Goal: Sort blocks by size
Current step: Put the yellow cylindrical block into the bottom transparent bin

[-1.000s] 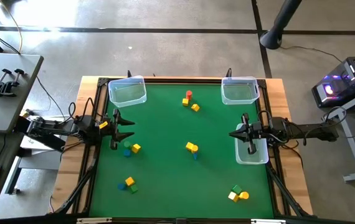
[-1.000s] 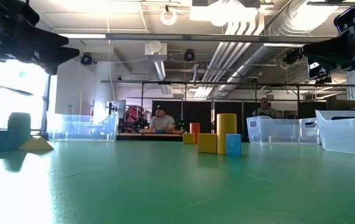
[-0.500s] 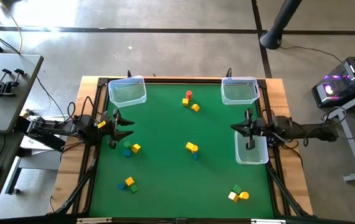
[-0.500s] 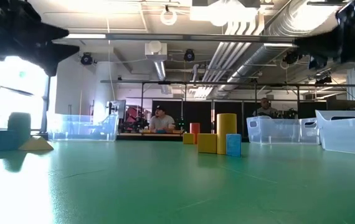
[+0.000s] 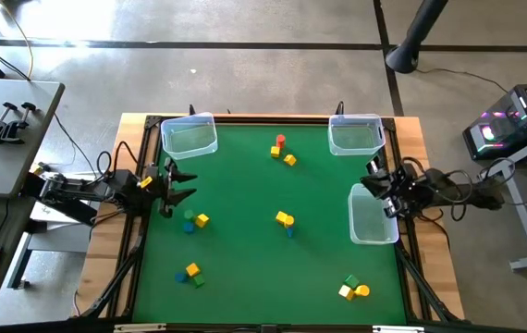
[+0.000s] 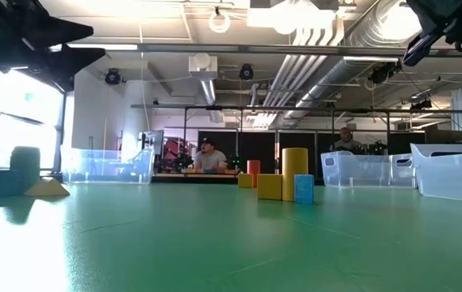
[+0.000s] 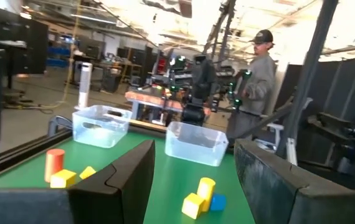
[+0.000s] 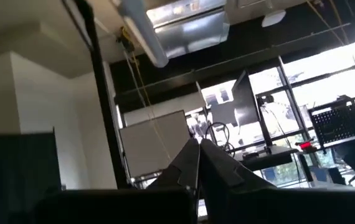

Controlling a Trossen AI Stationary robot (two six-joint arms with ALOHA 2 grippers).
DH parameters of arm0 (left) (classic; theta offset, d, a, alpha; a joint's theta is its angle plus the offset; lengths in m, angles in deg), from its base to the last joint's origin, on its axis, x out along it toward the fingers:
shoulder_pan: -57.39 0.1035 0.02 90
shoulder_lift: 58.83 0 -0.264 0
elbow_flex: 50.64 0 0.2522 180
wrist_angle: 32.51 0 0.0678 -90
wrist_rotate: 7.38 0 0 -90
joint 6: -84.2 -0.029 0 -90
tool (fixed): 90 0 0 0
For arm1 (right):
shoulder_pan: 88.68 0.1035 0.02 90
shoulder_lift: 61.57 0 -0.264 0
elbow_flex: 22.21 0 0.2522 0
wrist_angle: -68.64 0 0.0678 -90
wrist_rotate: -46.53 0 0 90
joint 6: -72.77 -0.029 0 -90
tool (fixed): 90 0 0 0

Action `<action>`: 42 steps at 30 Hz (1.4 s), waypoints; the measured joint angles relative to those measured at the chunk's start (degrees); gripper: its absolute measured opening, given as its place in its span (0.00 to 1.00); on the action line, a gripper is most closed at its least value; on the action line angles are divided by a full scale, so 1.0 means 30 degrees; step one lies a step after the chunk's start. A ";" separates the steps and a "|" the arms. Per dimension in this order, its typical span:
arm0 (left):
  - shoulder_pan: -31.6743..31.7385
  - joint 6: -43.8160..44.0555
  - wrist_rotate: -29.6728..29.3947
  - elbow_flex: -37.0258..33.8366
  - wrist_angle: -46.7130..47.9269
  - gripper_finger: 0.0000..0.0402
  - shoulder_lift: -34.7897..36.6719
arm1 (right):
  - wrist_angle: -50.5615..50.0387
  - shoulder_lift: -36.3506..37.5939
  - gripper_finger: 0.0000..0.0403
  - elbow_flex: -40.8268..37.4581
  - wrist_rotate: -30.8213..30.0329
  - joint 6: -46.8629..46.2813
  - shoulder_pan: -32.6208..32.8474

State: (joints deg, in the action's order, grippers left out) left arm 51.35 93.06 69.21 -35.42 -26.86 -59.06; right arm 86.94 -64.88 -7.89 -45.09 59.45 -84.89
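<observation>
The blocks lie in small groups on the green table: red and yellow ones (image 5: 280, 146) at the far middle, a yellow and blue pair (image 5: 285, 220) in the centre, some (image 5: 194, 220) near the left edge, and two groups (image 5: 192, 272) (image 5: 353, 289) at the near side. My left gripper (image 5: 173, 188) hangs open above the left edge, and nothing sits between its fingers (image 7: 193, 180). My right gripper (image 5: 374, 185) is shut and empty at the right edge, beside a clear bin (image 5: 373, 222). It is tipped upward, so its wrist view (image 8: 197, 163) shows only the room.
Clear plastic bins stand at the far left corner (image 5: 189, 136), the far right corner (image 5: 355, 135) and the right edge. A person (image 7: 258, 81) stands beyond the table's right side. The middle of the green mat (image 5: 245, 250) is open between the block groups.
My right gripper has risen, tipped its shut fingers upward and drawn back toward the table's right edge, off the bin it hung over. My left gripper has tipped up and rolled a little in place. No block has moved.
</observation>
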 joint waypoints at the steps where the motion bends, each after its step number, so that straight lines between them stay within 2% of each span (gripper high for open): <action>1: 0.0007 0.0000 -0.0232 0.0000 -0.0001 0.51 0.0000 | 0.0168 -0.0270 0.00 0.0000 0.0134 0.0292 0.0000; 6: 0.0001 0.0019 -0.1421 0.0000 0.0039 0.51 0.0000 | 0.0551 -0.2318 0.00 0.0325 0.0843 0.2100 0.0000; 10: 0.0000 0.0424 -0.2071 0.0000 0.0051 0.51 0.0000 | -0.0115 -0.4862 0.01 0.2007 0.1244 0.3217 0.0096; 13: 0.0000 0.0517 -0.2280 0.0000 0.0114 0.51 0.0000 | -0.3609 -0.7042 0.04 0.4418 0.0505 0.3933 0.0649; 17: -0.0008 0.0523 -0.2280 0.0000 0.0168 0.51 0.0000 | -1.1132 -1.0437 0.11 0.8896 -0.2015 0.3732 0.2154; 23: -0.0008 0.0510 -0.2259 0.0000 0.0264 0.51 0.0000 | -2.1601 -1.6124 0.13 1.5679 -0.5477 -0.1266 0.5351; 27: -0.0008 0.0510 -0.2251 0.0000 0.0579 0.51 0.0000 | -2.6515 -2.0075 0.13 1.9673 -0.5918 -0.5138 0.6932; 31: -0.0008 0.0503 -0.2244 0.0000 0.0942 0.51 0.0000 | -3.1096 -2.3640 0.15 2.3427 -0.4798 -0.8900 0.8129; 35: -0.0008 0.0495 -0.2244 0.0000 0.1129 0.51 0.0000 | -3.4964 -2.6481 0.25 2.6054 -0.3497 -1.2892 0.9328; 38: -0.0008 0.0312 -0.2236 0.0000 0.1247 0.51 0.0000 | -3.6921 -2.7959 0.36 2.7003 -0.1864 -1.5769 1.0163; 42: -0.0008 -0.0004 -0.2222 0.0000 0.1319 0.51 0.0000 | -3.7201 -2.9113 0.50 2.6829 0.1412 -1.8725 1.1337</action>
State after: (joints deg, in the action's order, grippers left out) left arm 51.33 93.05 62.54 -35.42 -22.91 -59.06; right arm -24.66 -152.22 72.59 -40.86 3.28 -50.88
